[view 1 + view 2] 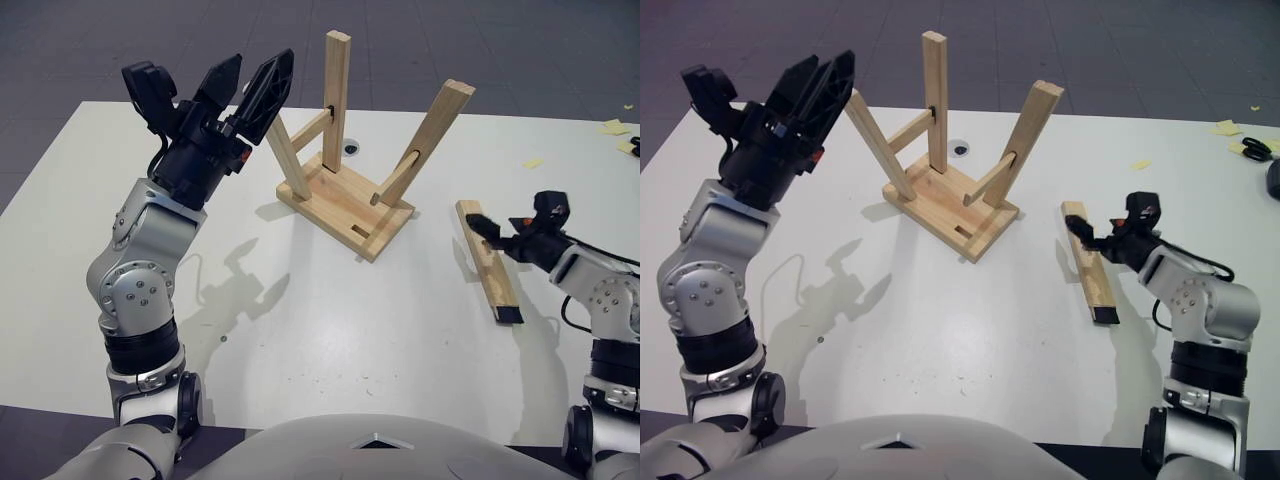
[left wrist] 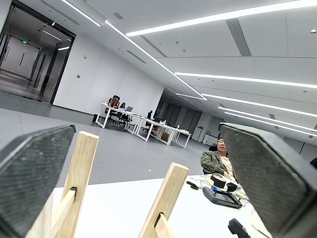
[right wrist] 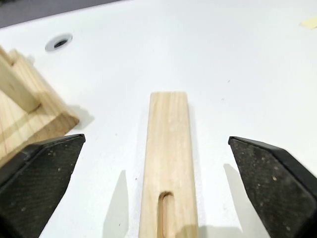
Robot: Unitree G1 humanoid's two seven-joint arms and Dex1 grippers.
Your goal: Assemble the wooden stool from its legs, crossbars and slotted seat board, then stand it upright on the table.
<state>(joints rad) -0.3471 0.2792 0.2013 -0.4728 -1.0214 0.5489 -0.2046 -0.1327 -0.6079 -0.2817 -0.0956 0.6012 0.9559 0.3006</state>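
Three legs in seat board (inverted); fourth leg on table.

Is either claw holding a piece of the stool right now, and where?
Nothing is held. The left claw hangs open beside the upturned stool; the right claw sits open astride the loose leg, not gripping it.

The stool with three legs stands upside down on the white table, a loose leg lying at its right.

eyes: above, facing down over table | left wrist: low, facing room | right wrist: close over loose leg
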